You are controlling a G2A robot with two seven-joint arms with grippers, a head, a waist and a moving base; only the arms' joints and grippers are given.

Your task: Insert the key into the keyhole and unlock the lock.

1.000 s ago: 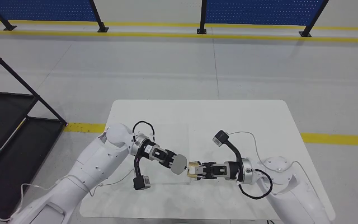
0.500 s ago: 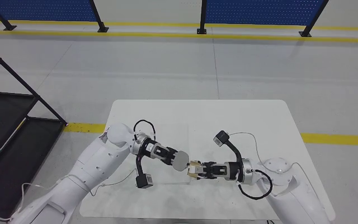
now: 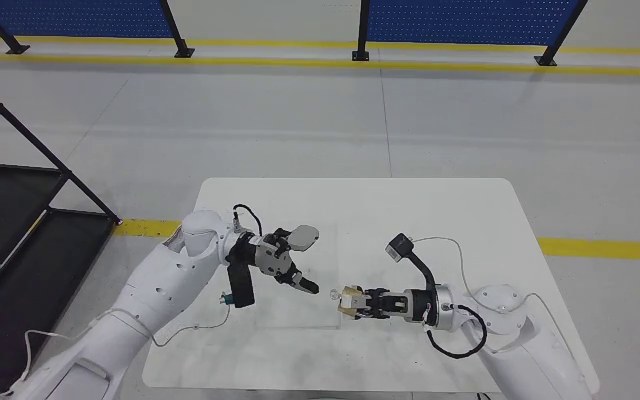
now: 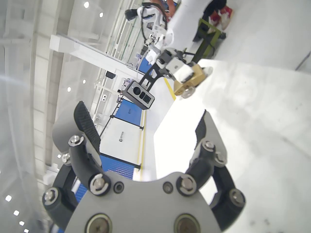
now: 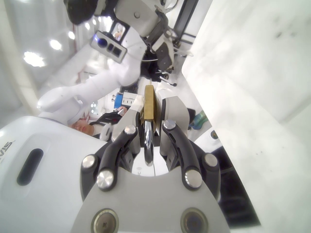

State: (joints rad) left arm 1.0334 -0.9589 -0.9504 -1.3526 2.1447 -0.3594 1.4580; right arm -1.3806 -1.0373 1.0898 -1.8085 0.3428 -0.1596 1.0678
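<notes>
My right gripper (image 3: 352, 300) is shut on a brass padlock (image 3: 348, 299) well above the white table (image 3: 450, 210), near its front middle. Between the fingers (image 5: 170, 107) sit the brass body (image 5: 148, 103) and, closer to the palm, the silver shackle (image 5: 148, 141). A small silver key (image 4: 187, 92) sticks out of the padlock's (image 4: 192, 78) end that faces the left arm. My left gripper (image 3: 308, 262) hangs a short way left of the padlock, open wide. Nothing lies between its fingers (image 4: 85, 120).
A black shelf rack (image 3: 40, 220) stands on the floor left of the table. Blue barriers (image 3: 460, 18) and yellow floor lines run behind it. The table's far half and right side are bare white surface.
My left gripper was at the padlock's end; it has let go, drawn back to the left, turned and opened. The right gripper still holds the padlock in nearly the same place.
</notes>
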